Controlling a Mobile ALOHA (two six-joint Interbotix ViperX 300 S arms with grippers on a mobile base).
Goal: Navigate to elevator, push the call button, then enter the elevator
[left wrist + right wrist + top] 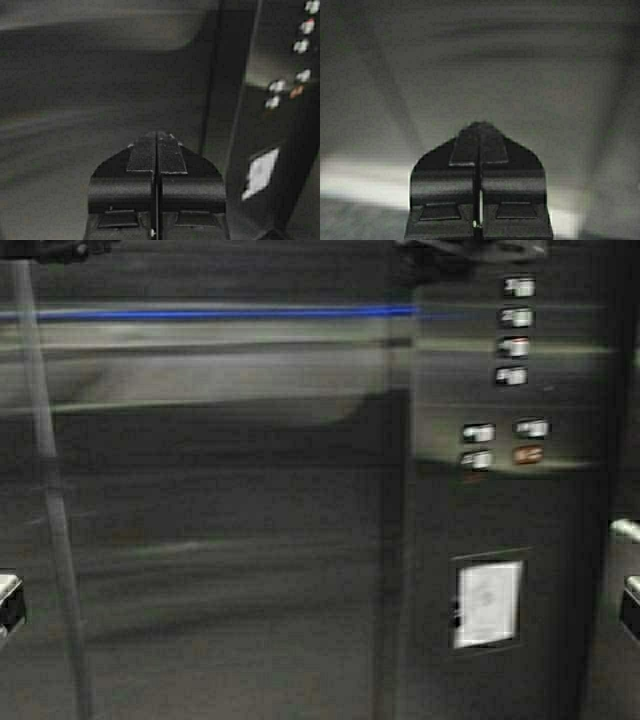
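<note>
Facing the steel wall of the elevator (220, 540) interior, the robot seems already inside, so entering looks nearly done. Nearest, the left gripper (157, 145) and the right gripper (479, 132) each show jaws pressed together on nothing, pointing ahead at the panelling. Beyond them the wall stands upright, a thin blue stripe (200, 314) running level across it. Ahead and to the right, nearer the right arm, rises the upright floor button panel (510, 490) with a white notice (488, 603). The call button is not in view.

Right hand (478, 127) pressed closed, holding nothing, facing steel elevator wall (520, 65)
</note>
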